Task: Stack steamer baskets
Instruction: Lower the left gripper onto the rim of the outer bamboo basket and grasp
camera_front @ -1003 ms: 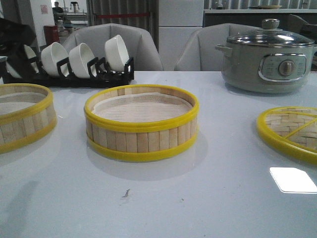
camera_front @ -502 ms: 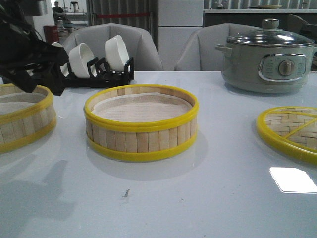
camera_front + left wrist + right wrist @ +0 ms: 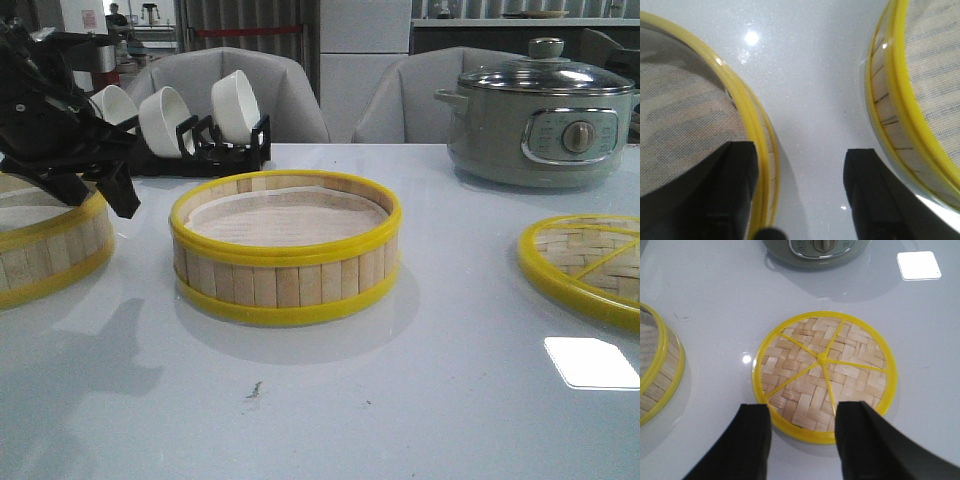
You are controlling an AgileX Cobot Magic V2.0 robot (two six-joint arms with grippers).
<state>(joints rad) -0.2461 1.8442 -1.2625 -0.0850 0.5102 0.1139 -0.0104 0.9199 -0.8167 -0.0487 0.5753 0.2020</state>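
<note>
Steamer baskets sitting apart on the white table (image 3: 420, 400), stacking not yet begun.

One steamer basket (image 3: 285, 250) is sitting at the centre of the front view, and the second steamer basket (image 3: 45, 245) is lying at the left edge, near it but not touching. The left gripper (image 3: 85, 185) is hovering over the second basket's near-side rim, jaws spread wide, one finger (image 3: 735, 195) over the liner and the other over bare table, grasping nothing. This looks like the approach to the first pick; next it needs lowering so the jaws straddle the wall, then closing. The right gripper (image 3: 802, 440) is hanging open and empty above the woven lid (image 3: 825, 375).
</note>
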